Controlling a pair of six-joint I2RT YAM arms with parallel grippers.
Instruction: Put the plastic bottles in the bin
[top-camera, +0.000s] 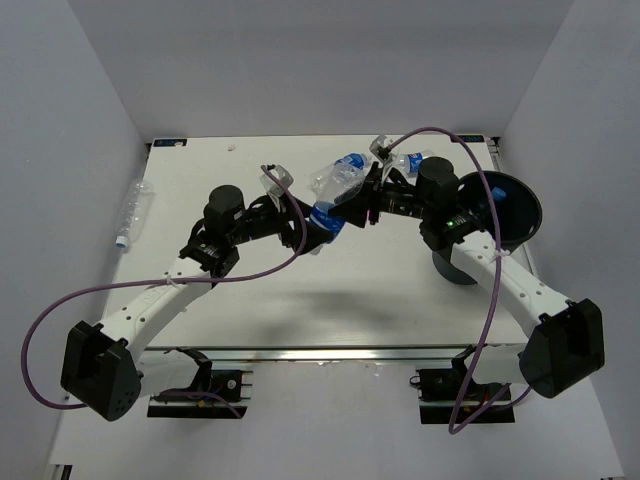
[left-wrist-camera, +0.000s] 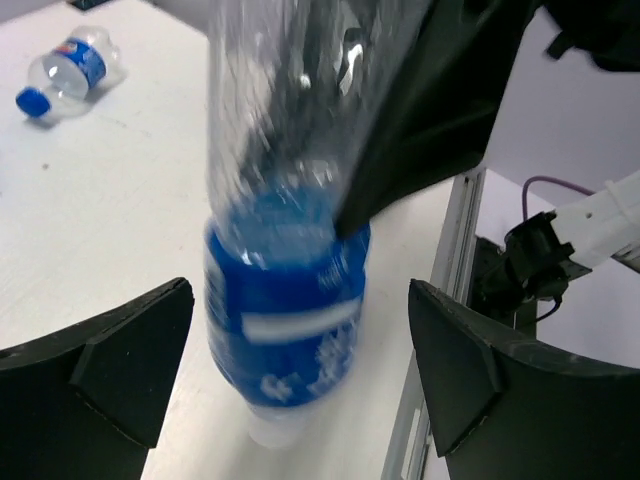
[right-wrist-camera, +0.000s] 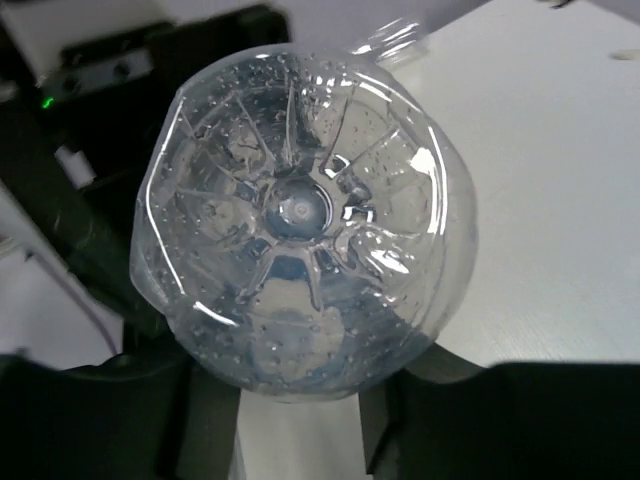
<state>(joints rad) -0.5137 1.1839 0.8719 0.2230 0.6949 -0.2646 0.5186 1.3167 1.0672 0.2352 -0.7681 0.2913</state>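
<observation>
My right gripper (top-camera: 352, 208) is shut on a clear plastic bottle (top-camera: 326, 216) with a blue label and holds it above the table's middle. The right wrist view shows the bottle's round base (right-wrist-camera: 295, 215) close up, above the right gripper (right-wrist-camera: 300, 420). In the left wrist view the bottle (left-wrist-camera: 285, 300) hangs cap down and blurred between the wide-open fingers of my left gripper (left-wrist-camera: 300, 305), not touching them. My left gripper (top-camera: 316, 232) sits just left of the right one. The black bin (top-camera: 522, 205) stands at the right, partly hidden behind the right arm.
A clear bottle body with a blue label (top-camera: 340, 172) shows just behind the grippers. Another bottle (top-camera: 413, 158) lies at the back near the bin, also seen in the left wrist view (left-wrist-camera: 65, 70). A third bottle (top-camera: 130, 210) lies at the left table edge.
</observation>
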